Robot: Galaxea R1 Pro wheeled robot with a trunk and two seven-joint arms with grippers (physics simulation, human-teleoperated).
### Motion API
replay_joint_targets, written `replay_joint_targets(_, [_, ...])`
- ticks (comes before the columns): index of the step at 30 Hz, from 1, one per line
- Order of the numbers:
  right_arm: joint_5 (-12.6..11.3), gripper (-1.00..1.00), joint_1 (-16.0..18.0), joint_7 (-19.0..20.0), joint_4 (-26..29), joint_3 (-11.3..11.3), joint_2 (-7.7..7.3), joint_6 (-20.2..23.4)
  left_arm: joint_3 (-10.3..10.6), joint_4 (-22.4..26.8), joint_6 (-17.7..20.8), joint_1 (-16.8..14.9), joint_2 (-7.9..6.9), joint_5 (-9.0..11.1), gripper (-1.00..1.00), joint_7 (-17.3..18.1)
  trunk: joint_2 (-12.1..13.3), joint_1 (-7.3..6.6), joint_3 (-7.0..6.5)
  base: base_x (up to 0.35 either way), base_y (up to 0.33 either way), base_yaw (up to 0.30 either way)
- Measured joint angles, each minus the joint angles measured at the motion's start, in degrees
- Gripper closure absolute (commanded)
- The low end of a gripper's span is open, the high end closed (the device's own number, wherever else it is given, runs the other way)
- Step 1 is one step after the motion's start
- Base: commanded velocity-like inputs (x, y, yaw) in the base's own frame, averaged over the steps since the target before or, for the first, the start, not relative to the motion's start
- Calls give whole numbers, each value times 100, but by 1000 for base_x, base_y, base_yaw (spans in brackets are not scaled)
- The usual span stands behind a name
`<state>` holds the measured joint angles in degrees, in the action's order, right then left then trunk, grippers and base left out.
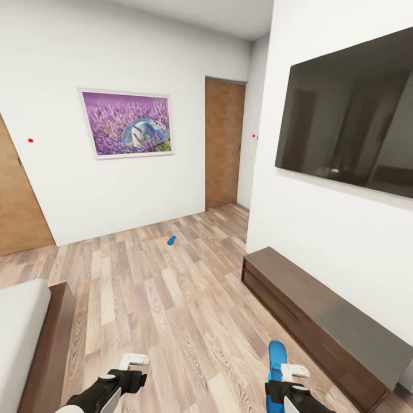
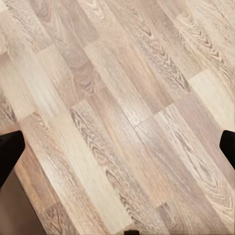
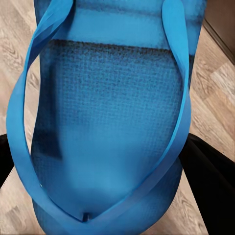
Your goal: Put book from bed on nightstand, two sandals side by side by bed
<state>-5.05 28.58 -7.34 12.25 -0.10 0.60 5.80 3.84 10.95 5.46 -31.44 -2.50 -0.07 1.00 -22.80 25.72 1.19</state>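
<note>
The bed [image 1: 34,338], a low dark brown wood frame with a plain off-white mattress, sits at the far left of the head view, its foot-end corner just beside the left arm. The left gripper [image 1: 133,361] hangs over the light brown wood-plank floor [image 1: 172,298] with nothing in it; in its wrist view the dark fingers [image 2: 10,149] stand spread far apart over bare planks.

Further right and well ahead, the second bright blue flat flip-flop sandal [image 1: 171,240] lies alone on the floor, near the white wall that carries the framed purple lavender picture [image 1: 127,123].

The right gripper [image 1: 282,373] is clamped on the first bright blue flip-flop sandal [image 3: 110,127], which stands with its long axis pointing up and away from the fingers, thin toe straps facing the wrist camera. To its right runs a long low dark brown wood bench [image 1: 321,321] under a wall-mounted black television [image 1: 350,115].

The move ahead seems to turn on this: the bed lies to the left, across the robot from the loaded right arm, while the free left arm is the nearer one to the bedside.
</note>
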Motion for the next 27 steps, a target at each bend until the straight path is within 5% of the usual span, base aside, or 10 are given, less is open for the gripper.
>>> replay_joint_targets(17, [37, 100, -3, 1, -2, 20, 8, -2, 0, 1, 0, 1, 0, -3, -100, 5, 0, 0, 0, 269, 0, 186])
replay_joint_targets(27, [39, 100, -4, 1, 0, 24, 37, -1, 0, 0, -8, 0, 13, -7, -100, -15, 0, 0, 1, 286, 0, 42])
